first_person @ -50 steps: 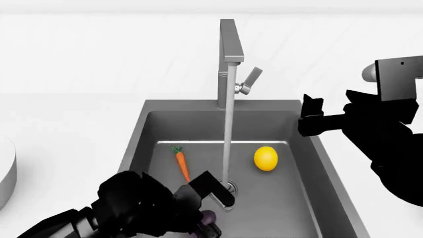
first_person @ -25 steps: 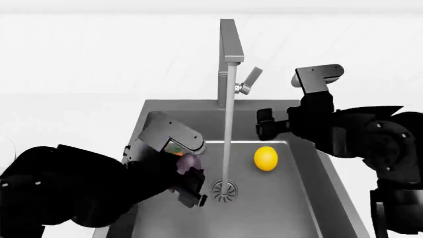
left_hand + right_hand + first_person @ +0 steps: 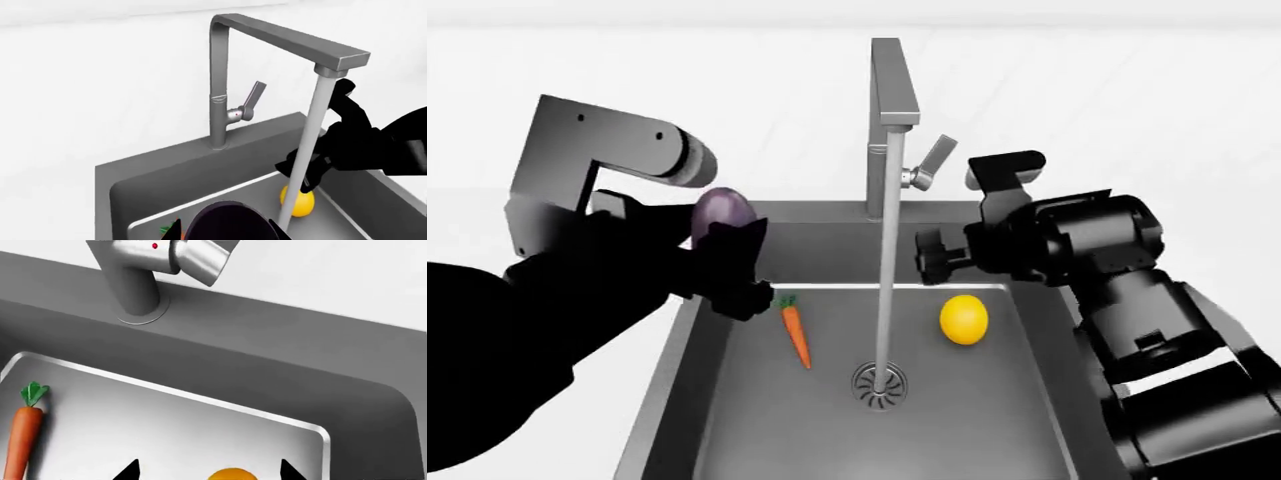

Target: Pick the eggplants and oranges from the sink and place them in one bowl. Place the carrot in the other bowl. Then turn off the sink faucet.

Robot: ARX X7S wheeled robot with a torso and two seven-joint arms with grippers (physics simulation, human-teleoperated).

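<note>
Left gripper (image 3: pixel 731 262) clamped on eggplant (image 3: pixel 722 214), raised at sink's (image 3: pixel 1034 400) 10 o'clock. Right gripper (image 3: pixel 210 472) spread, orange (image 3: pixel 230 474) between tips.

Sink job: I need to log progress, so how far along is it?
Nothing is in a bowl yet; none shows. In hand: the left pincer holds the eggplant lifted over the sink rim. The right pincer hovers over the orange. Left: bowl both, move the carrot, and shut the faucet, water running.
</note>
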